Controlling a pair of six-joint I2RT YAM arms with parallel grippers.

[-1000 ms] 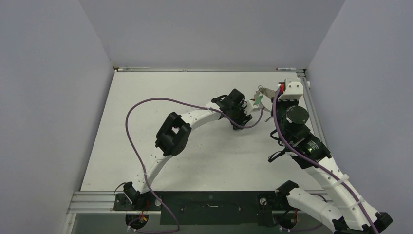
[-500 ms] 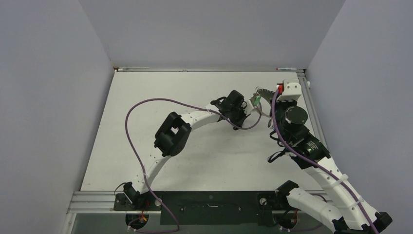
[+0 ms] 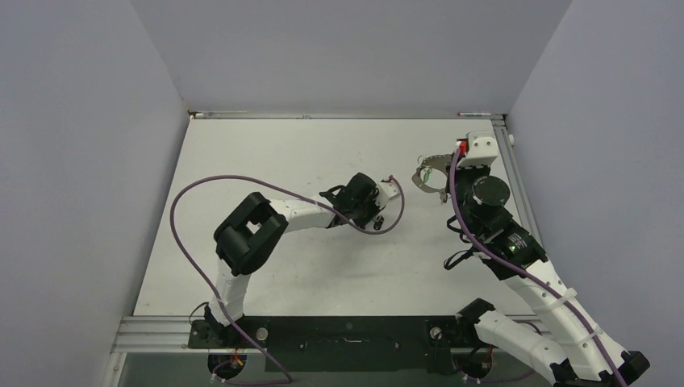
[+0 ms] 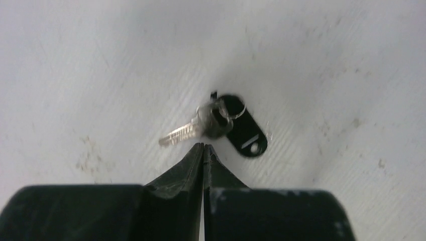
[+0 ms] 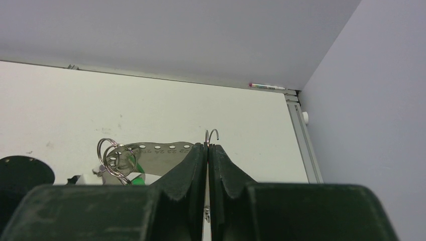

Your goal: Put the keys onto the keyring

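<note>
So, left gripper (image 4: 203, 146): jaws pressed together, holding nothing. Its wrist camera shows the black key (image 4: 221, 120), flat on the bench (image 4: 100, 60) just past the tips. Overhead, that spot is well left of the keyring (image 3: 427, 172). Right gripper (image 5: 207, 146): its wrist camera shows jaws clamped on the keyring's wire, with the green key (image 5: 131, 161) among small rings left of the clamp.

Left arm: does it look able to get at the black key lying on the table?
Probably yes. The black key lies bare on the table just ahead of the left gripper, with nothing over it. The fingers are shut, though, so they must open first.
</note>
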